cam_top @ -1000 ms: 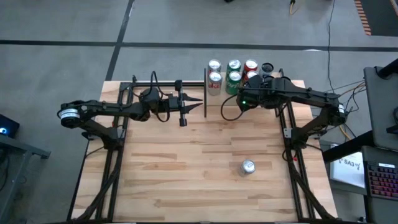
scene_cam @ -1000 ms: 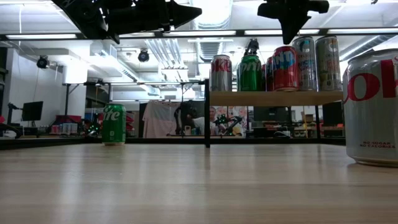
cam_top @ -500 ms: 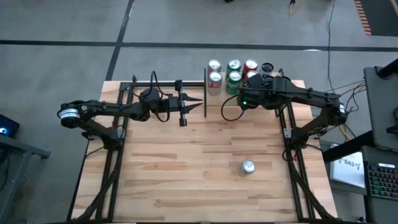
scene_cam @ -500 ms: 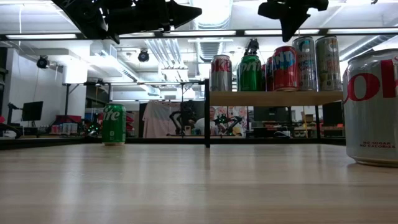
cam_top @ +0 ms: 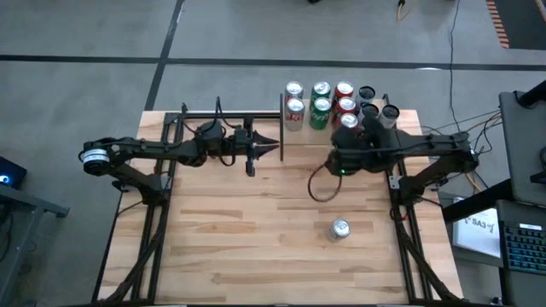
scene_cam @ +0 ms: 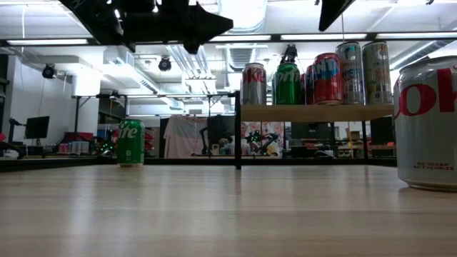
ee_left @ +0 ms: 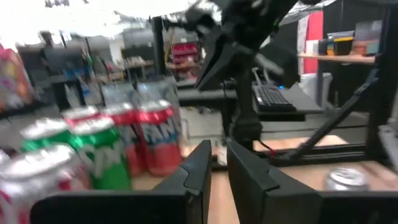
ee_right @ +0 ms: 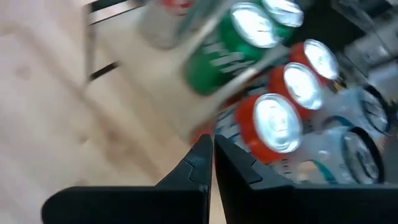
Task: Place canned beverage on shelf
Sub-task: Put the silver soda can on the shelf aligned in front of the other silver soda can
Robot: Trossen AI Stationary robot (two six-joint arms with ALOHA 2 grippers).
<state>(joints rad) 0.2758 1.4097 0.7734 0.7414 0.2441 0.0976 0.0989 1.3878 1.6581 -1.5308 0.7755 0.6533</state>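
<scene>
Low view: a green Sprite can (scene_cam: pixel 131 143) is standing on the table (scene_cam: pixel 214 214). Red Fanta cans (ee_left: pixel 155 134) are sitting on the shelf (scene_cam: pixel 314 112). Both the left gripper (cam_top: pixel 275 148) and the right gripper (ee_right: pixel 212 163) are clenched, holding nothing.

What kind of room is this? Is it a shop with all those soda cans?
Probably a robot lab or workshop, not a shop. Two dark robot arms hang over a wooden table. Cans sit on a small test shelf. Behind it are ceiling ducts, desks and a monitor.

The floor (cam_top: pixel 94 34) around the table is grey concrete with dark lines. Behind, long ceiling lights (scene_cam: pixel 246 37) shine over a workshop with desks (scene_cam: pixel 43 163).
</scene>
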